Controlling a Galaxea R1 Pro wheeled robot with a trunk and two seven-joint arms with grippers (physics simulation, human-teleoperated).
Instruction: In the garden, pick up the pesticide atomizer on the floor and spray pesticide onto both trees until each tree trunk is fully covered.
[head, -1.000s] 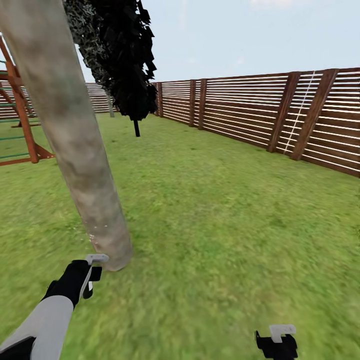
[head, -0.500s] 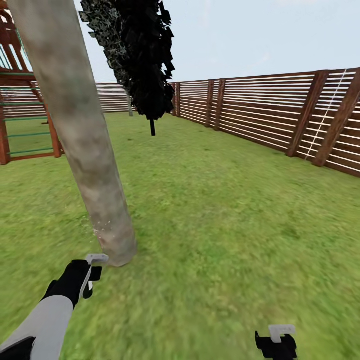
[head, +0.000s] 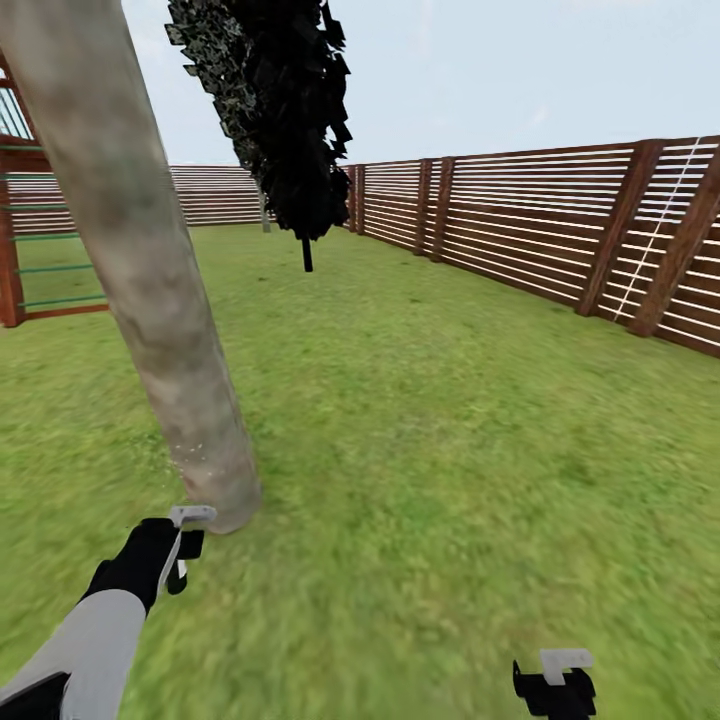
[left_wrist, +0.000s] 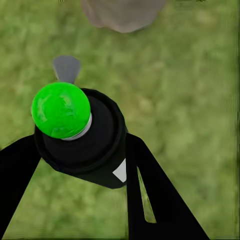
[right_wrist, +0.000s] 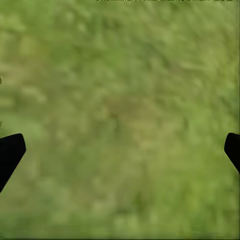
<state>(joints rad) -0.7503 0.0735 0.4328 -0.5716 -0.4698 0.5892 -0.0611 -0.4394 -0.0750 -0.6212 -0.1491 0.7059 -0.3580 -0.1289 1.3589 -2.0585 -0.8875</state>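
Observation:
A thick mottled grey-tan tree trunk (head: 150, 290) rises from the grass at the left, with pale specks near its base. My left gripper (head: 180, 545) hangs just in front of that base, almost touching it. In the left wrist view this gripper (left_wrist: 82, 145) is shut on the pesticide atomizer (left_wrist: 82, 135), a dark bottle with a bright green round top; the trunk base (left_wrist: 122, 12) lies just ahead of it. My right gripper (head: 555, 680) is low at the right over bare grass. Its fingers (right_wrist: 10, 152) stand wide apart with nothing between them.
A dark columnar tree (head: 285, 120) with a thin stem stands further back. A brown slatted fence (head: 550, 225) runs along the right and the back. A red-brown wooden play frame (head: 20, 250) stands at the far left. Open lawn (head: 450, 420) spreads to the right of the trunk.
The whole view has shifted, so the camera has turned: the fence now sits further right and the trunk leans further left. Both grippers keep their places in the picture.

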